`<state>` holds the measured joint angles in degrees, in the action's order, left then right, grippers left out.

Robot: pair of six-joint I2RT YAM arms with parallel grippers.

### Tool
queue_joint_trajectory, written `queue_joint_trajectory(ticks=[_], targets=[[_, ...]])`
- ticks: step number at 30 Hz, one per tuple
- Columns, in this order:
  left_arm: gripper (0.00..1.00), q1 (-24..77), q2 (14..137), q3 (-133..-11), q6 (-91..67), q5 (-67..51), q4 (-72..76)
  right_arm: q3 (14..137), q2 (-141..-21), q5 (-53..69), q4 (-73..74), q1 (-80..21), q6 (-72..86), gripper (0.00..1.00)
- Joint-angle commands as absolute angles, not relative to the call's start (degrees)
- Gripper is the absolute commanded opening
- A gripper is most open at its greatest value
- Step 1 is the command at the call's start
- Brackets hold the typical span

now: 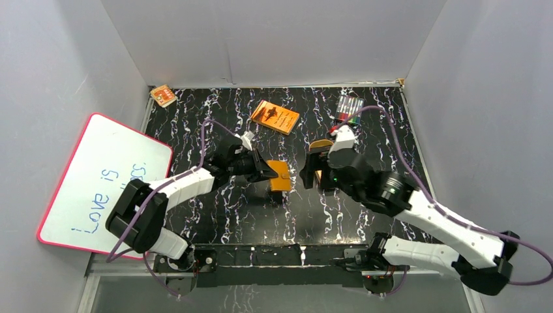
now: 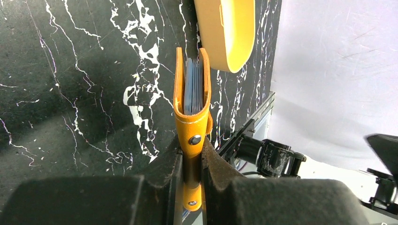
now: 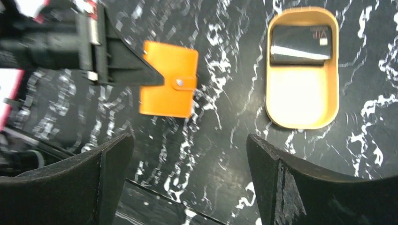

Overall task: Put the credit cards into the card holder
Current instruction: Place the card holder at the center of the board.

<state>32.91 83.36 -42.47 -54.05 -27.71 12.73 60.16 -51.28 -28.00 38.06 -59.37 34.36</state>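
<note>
- Black fingers of the left end effector [image 2: 191, 158] are clenched on the card holder [image 2: 191, 93], gripping it from above and below at one long side.
- From the near-left corner of the counter [image 1: 215, 130], the left arm [image 1: 189, 182] stretches toward the middle with its forearm lying low and almost level.
- From the near-right corner the right arm [image 1: 417, 202] comes in bent at the elbow, with its wrist tipped down over the middle of the counter.
- Between the card holder and a tan oval tray [image 3: 302, 101], the right end effector [image 3: 187, 140] hangs released, fingers spread wide with nothing between them.
- Folded, the card holder is held over the counter's middle with a broad orange face and its snap tab turned up.
- Its parted edge shows pale blue-grey pockets and points away from the left end effector toward the tray, while its long sides run roughly from near edge to far edge.
- In the tray's end toward the far edge, the credit cards [image 3: 300, 42] lie black and crosswise, but the blurred view does not show how many are stacked.
- Glossy black marble with white veins covers the counter.
- An orange book [image 1: 276, 117] lies near the far edge, and a pack of markers [image 1: 349, 104] lies toward the far-right corner.
- Pale grey walls [image 1: 261, 39] close three sides, and a red-rimmed whiteboard [image 1: 98, 176] with blue writing leans past the left edge.
</note>
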Motion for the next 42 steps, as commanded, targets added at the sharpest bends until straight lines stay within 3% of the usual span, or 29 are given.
queue_joint_trajectory(ticks=[1, 5, 14, 26, 36, 42], targets=[[0.00, 32.13, 81.01, -43.04, -50.44, -32.18, 15.91, 61.45, -53.99, -28.74, 41.91, -59.50, 35.86, 0.98], [0.00, 31.42, 79.88, -43.25, -45.78, -28.46, 9.74, 57.88, -53.84, -28.89, 37.06, -59.14, 35.55, 0.98], [0.00, 30.32, 90.55, -43.52, -50.71, -34.47, 19.34, 57.83, -58.72, -25.29, 33.39, -57.64, 32.83, 0.98], [0.00, 29.48, 96.04, -44.24, -50.51, -33.68, 15.78, 57.72, -59.38, -22.57, 32.51, -57.30, 33.42, 0.99], [0.26, 29.51, 95.93, -44.97, -48.51, -31.96, 11.05, 57.59, -56.77, -23.22, 32.24, -57.25, 31.83, 0.99], [0.31, 29.52, 95.70, -44.98, -47.32, -30.25, 8.58, 57.55, -56.32, -23.17, 32.37, -57.26, 31.43, 0.99]])
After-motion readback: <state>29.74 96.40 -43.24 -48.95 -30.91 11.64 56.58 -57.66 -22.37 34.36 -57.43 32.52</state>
